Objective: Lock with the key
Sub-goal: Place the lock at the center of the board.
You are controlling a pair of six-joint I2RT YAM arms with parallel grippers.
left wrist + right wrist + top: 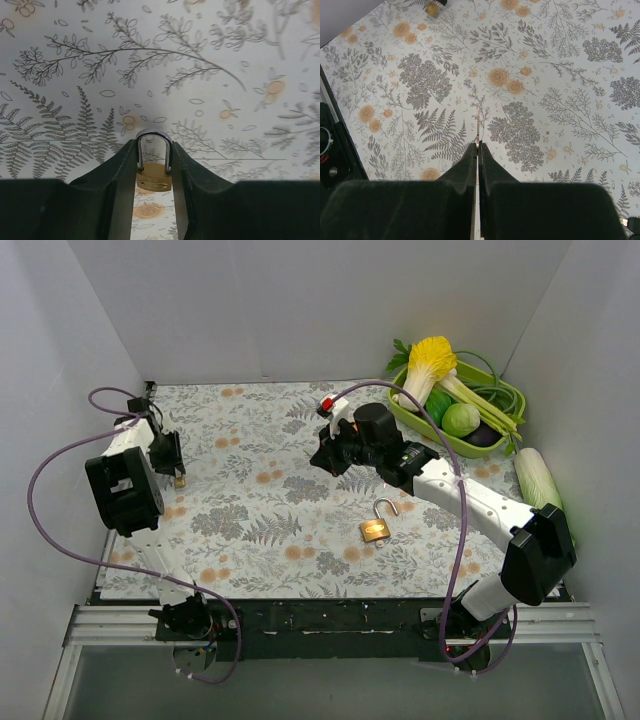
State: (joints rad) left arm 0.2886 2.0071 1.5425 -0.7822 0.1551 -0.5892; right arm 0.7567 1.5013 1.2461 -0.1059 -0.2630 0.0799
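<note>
Here, a fern-printed cloth point(250, 510) is enclosed by white walls point(300, 300). Left of the open padlock point(375, 530), a second padlock point(154, 179) is clamped by the left gripper point(154, 146); the right gripper point(478, 146) is pinched closed.

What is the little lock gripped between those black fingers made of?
Lock: the body is probably brass, golden yellow with a dull sheen. Shackle: likely polished or plated steel, silvery with bright highlights.

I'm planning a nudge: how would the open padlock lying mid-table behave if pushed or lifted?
The padlock lies flat, so it should slide rather than roll. Its brass-coloured body suggests it is heavy for its size. Its open shackle may swing when lifted.
</note>
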